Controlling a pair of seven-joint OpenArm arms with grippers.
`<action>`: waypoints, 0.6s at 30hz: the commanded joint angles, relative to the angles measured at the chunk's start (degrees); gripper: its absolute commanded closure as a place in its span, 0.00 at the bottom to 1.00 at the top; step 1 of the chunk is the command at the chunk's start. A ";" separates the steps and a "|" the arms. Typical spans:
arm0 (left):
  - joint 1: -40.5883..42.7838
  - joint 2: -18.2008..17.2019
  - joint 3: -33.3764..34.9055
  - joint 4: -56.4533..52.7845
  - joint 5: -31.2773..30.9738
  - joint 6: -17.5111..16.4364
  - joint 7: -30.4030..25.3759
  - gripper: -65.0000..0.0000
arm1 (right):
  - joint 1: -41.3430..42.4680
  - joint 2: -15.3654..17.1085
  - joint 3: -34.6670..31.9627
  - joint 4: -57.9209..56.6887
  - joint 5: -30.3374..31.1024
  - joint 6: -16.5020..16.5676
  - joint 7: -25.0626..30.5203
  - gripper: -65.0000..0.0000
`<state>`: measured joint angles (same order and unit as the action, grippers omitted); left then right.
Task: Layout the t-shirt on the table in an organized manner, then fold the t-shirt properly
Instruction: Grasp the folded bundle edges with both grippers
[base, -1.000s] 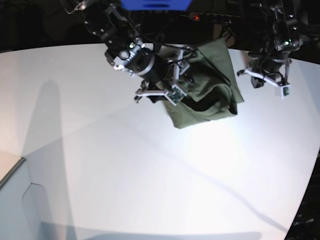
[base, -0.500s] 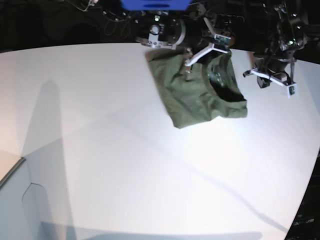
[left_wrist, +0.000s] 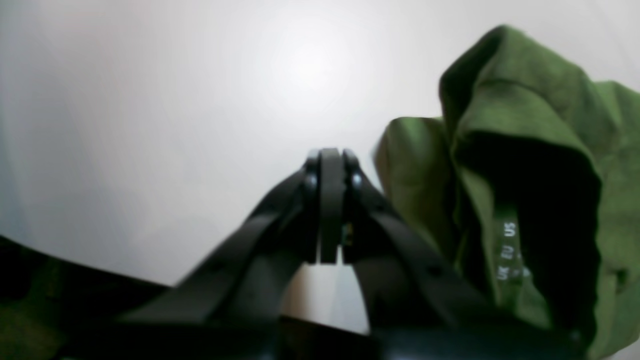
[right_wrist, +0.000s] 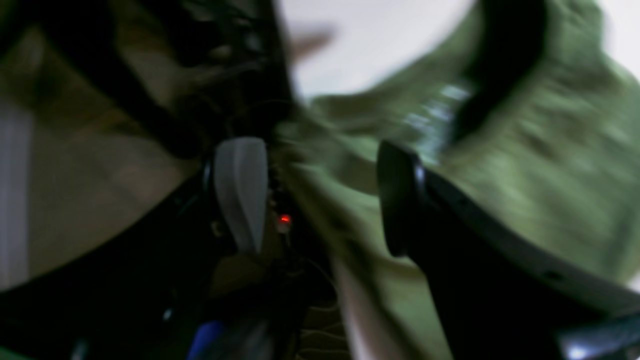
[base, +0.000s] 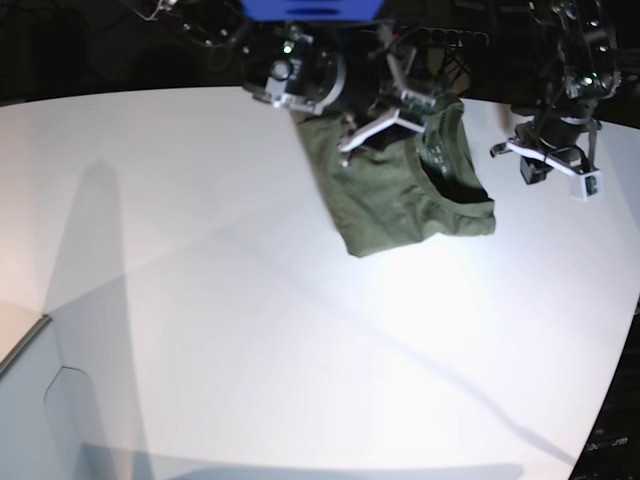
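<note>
Across the lower frame, bare white table (base: 300, 350). Upper centre: t-shirt (base: 400, 195), bunched, collar open toward the right. Upper right: left fingers (left_wrist: 327, 200) pressed together, holding nothing, beside the cloth. Top centre: right fingers (right_wrist: 240, 192) spread wide over the shirt's far edge. Best practice, likely: pinch one single layer at a corner, then draw outward.
</note>
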<state>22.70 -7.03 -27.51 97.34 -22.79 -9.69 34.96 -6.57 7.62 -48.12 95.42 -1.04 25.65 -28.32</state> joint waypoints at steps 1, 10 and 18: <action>0.55 -0.58 -1.37 1.08 -0.38 -0.28 -1.16 1.00 | 0.46 -0.54 1.39 1.24 0.73 0.15 1.46 0.46; 2.22 -0.05 -6.21 -0.50 -0.73 -0.28 -1.16 1.00 | 1.86 -5.46 18.98 0.19 0.73 0.15 1.37 0.46; -1.56 1.88 0.47 -6.22 -0.29 0.16 -1.16 1.00 | 3.54 -7.57 24.95 -2.98 0.73 0.15 1.37 0.46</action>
<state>21.67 -4.58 -26.59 89.93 -22.59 -9.23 35.62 -3.84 0.64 -23.03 91.46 -1.10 25.67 -28.69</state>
